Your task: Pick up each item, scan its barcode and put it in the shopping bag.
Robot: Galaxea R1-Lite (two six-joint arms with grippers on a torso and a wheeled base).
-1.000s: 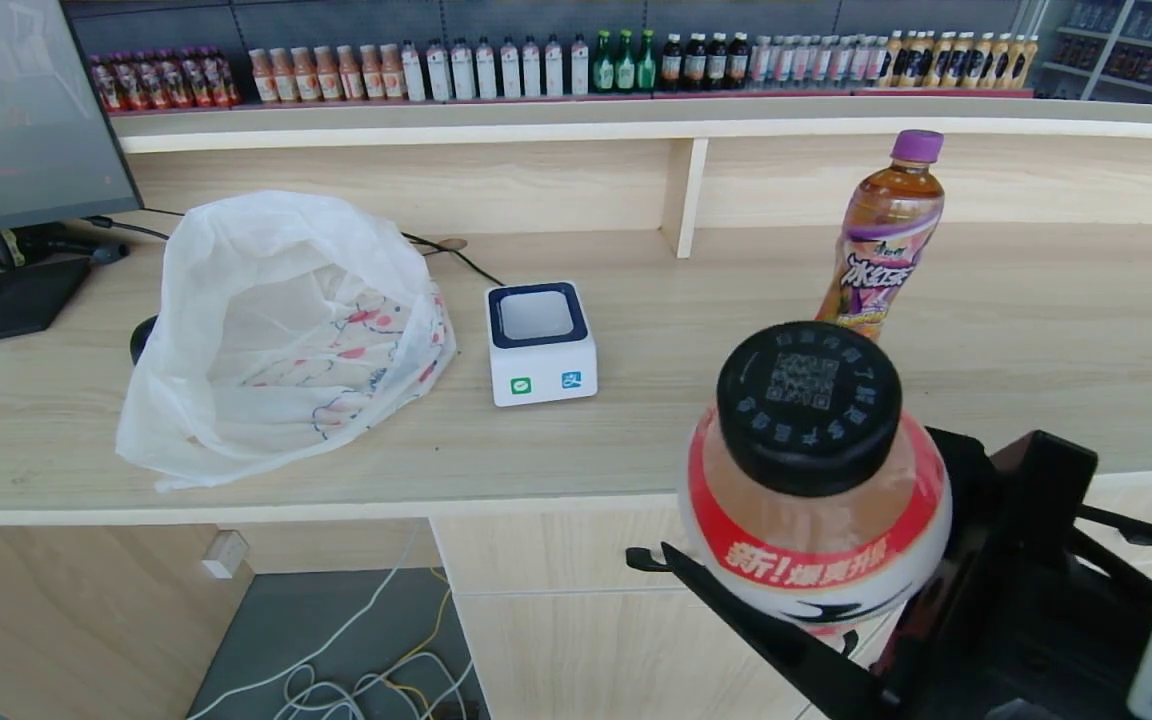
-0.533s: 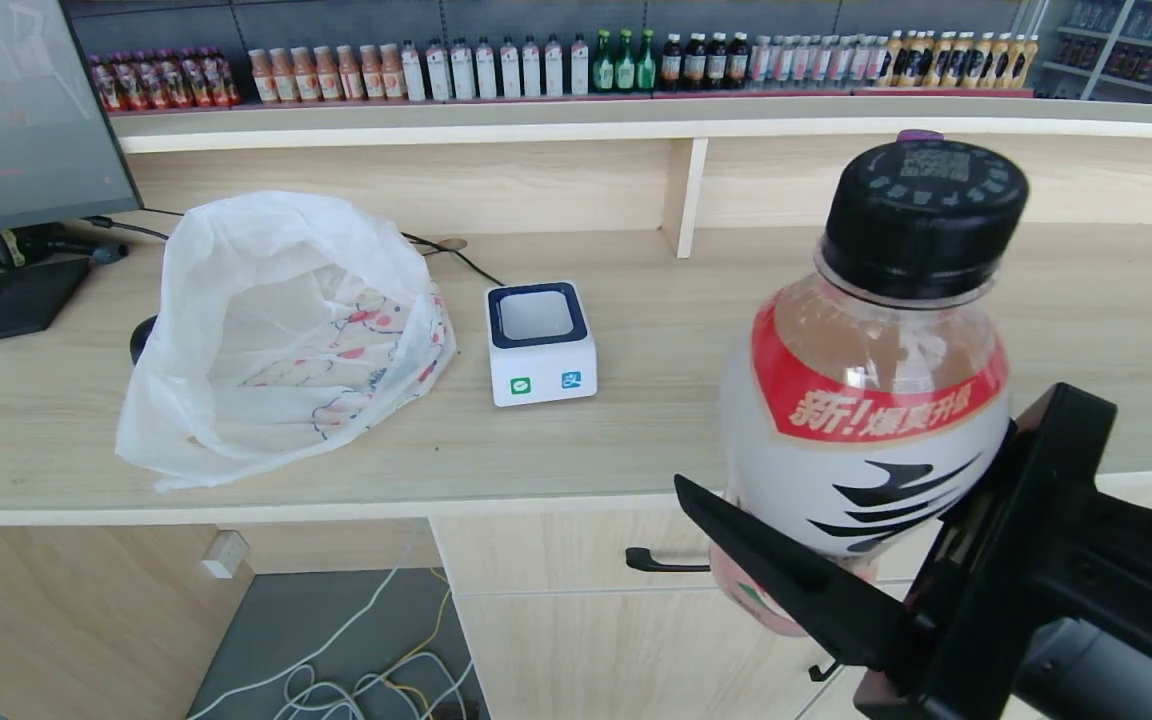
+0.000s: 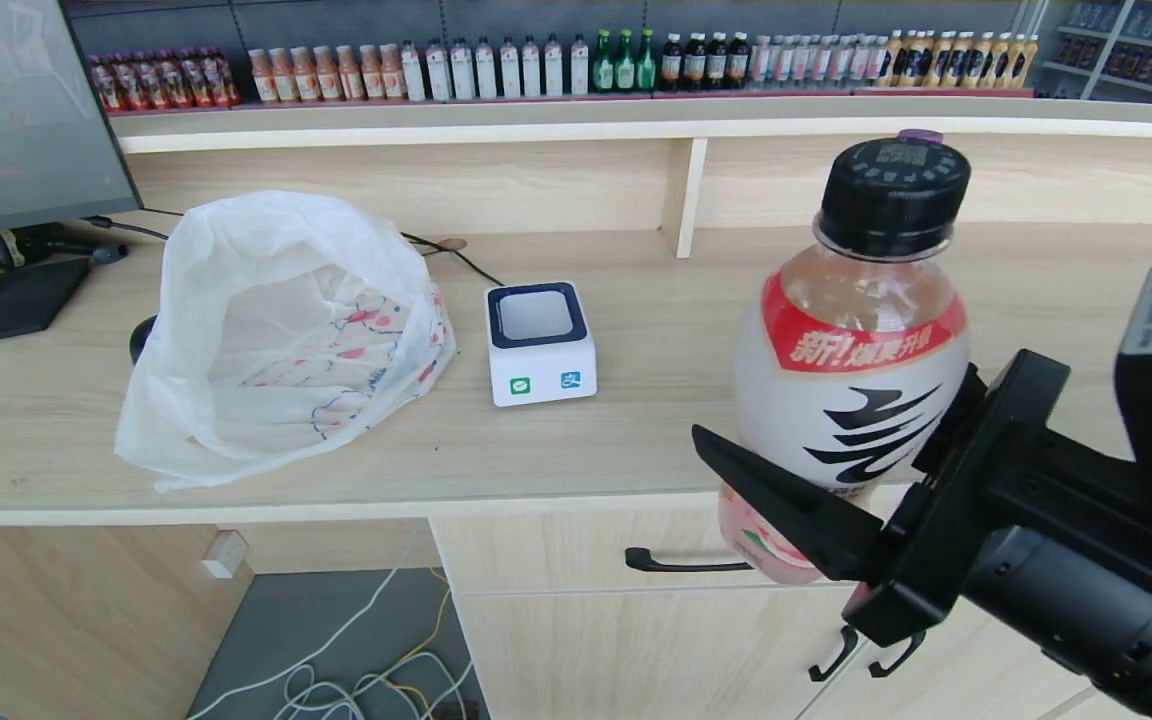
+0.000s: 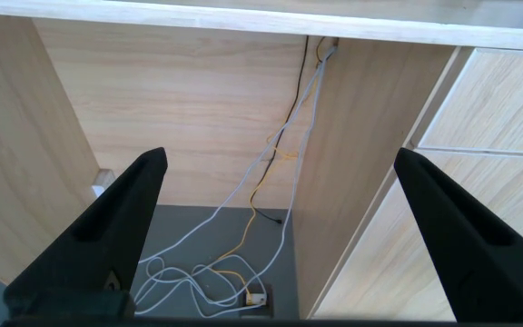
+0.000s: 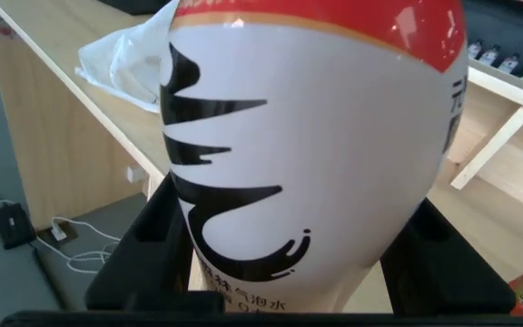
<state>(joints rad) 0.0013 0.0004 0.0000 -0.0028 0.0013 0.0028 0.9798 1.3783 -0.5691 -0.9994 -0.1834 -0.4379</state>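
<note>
— Around the held item?

— White drink bottle (image 3: 851, 370) with black cap and red band, upright, clamped in the right gripper (image 3: 831, 425), up in the air near the camera, to the right of the scanner (image 3: 540, 345). Covers part of the wooden counter (image 3: 656, 300) and of a drawer front (image 3: 556, 560). Sliver of a purple cap (image 3: 919, 134) just above the black one, the rest hidden.

— Between bottle and bag?

— White box scanner with a dark-rimmed window, roughly midway. Just beside it on the left, the white shopping bag (image 3: 276, 330), slumped, mouth open, red print inside. Thin black cable (image 3: 456, 255) behind both. Dark monitor (image 3: 16, 110) at far left, upright wooden divider (image 3: 684, 195) at the back, rows of drinks (image 3: 556, 65) on the shelf beyond.

— Different from the wrist cameras?

— From the right wrist, the bottle (image 5: 307, 154) up close with its black brush-stroke label, black fingers (image 5: 139, 250) on either side, shopping bag (image 5: 121, 54) small in a corner. From the left wrist, the left gripper (image 4: 280, 159) spread wide and holding nothing, below the counter top, facing a wooden recess with loose cables (image 4: 216, 263) on a grey floor.

— Room to move?

— Bare counter between scanner and bottle and along the front edge. Bottle well apart from bag and monitor.
</note>
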